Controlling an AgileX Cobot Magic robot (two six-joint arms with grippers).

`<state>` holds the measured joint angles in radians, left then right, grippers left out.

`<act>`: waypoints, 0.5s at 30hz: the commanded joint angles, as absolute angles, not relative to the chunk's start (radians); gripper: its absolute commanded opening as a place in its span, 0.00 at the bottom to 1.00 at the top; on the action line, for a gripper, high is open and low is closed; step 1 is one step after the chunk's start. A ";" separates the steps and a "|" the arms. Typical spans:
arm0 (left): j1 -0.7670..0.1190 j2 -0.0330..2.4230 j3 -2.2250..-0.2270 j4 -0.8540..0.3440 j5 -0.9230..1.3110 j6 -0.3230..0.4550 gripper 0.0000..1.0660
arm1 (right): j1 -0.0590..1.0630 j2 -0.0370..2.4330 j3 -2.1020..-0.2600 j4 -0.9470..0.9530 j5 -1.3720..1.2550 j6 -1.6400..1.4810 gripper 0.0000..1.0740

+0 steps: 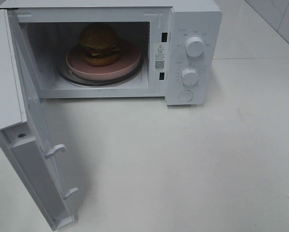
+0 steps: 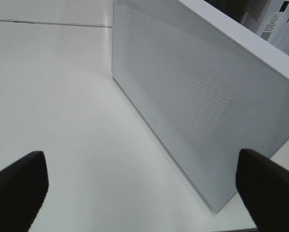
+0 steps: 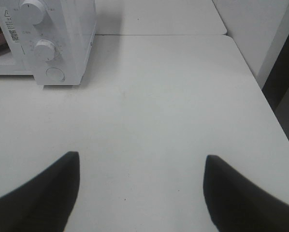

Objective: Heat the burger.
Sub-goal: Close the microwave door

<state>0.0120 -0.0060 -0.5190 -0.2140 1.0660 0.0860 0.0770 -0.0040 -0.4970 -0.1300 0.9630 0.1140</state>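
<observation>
You have the burger (image 1: 99, 43) sitting inside the microwave (image 1: 195, 19), on a pink plate (image 1: 130, 65) that rests on the glass turntable (image 1: 86, 80). The burger stands upright near the middle of the plate, its domed bun on top and darker layers under it, and the plate's rim shows all round it.

The microwave's door (image 1: 36, 159) stands wide open, swung out to the left in the high view, with its inner face and two latch hooks (image 1: 55, 151) turned toward the table (image 1: 183, 159). On the control panel to the right of the opening you can see an upper knob (image 1: 194, 47), a lower knob (image 1: 189, 76) and a round button (image 1: 185, 95) below them.

Neither arm shows in the high view. Your left gripper (image 2: 140, 159) has its dark fingers spread wide apart with nothing between them; it faces the outer side of the open door, with its dotted window panel, and is not touching it. Your right gripper (image 3: 140, 158) is only partly open and holds nothing; it hangs over bare tabletop, and its camera sees the control panel further ahead.
</observation>
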 commanded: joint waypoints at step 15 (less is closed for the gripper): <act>0.013 -0.024 -0.518 -0.216 1.070 0.084 0.92 | 0.072 -0.029 -0.497 -0.132 0.963 0.124 0.63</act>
